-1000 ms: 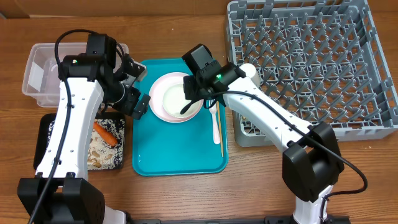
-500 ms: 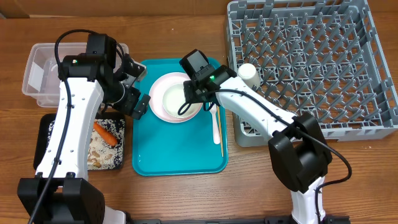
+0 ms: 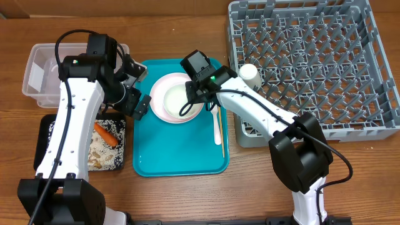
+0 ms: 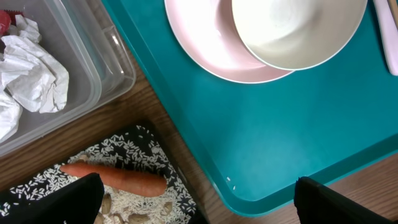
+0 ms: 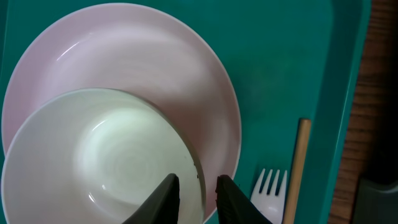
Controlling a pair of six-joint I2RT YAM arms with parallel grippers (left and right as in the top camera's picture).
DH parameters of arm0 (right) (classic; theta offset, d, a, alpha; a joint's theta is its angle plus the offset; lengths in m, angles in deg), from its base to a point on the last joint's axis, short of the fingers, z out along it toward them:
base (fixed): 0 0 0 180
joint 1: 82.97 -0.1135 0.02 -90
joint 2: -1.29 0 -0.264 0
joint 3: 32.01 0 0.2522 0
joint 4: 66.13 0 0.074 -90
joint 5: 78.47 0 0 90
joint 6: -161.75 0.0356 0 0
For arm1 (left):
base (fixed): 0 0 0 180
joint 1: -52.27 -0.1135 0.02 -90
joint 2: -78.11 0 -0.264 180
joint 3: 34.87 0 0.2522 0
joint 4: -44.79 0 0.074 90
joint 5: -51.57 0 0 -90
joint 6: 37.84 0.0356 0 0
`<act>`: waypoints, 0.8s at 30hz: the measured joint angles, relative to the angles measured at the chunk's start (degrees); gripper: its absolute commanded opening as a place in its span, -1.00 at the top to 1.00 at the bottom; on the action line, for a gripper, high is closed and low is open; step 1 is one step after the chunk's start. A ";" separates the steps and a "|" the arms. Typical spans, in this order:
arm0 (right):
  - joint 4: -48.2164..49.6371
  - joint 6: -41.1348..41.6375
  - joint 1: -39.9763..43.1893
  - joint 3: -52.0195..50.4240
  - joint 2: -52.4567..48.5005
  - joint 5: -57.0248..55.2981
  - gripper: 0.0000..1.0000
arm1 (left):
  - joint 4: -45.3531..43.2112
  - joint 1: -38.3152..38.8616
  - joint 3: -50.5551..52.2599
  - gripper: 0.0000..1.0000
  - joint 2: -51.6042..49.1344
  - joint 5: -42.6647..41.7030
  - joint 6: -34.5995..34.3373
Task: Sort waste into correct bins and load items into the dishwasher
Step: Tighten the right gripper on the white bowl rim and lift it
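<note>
One bowl (image 5: 99, 155) on pink plate (image 5: 124, 56)

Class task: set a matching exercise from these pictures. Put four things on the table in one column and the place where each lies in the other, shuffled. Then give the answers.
Things
1. carrot
2. crumpled napkins
3. white bowl
4. white fork

Places
A. on the pink plate
B. on the teal tray, beside the wooden stick
C. in the black tray
D. in the clear tub

Pairs: 1-C, 2-D, 3-A, 4-B
</note>
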 measured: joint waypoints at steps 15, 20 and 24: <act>1.05 0.02 -0.04 -1.49 -0.26 -0.13 0.56 | 0.00 0.00 0.00 -1.00 0.00 0.00 0.00; 1.18 0.00 -0.04 -1.51 -0.33 -0.13 0.63 | 0.00 0.00 0.00 -1.00 0.00 0.00 0.00; 1.20 0.02 -0.04 -1.51 -0.33 -0.13 0.62 | 0.02 0.00 0.00 -0.99 0.00 0.00 0.00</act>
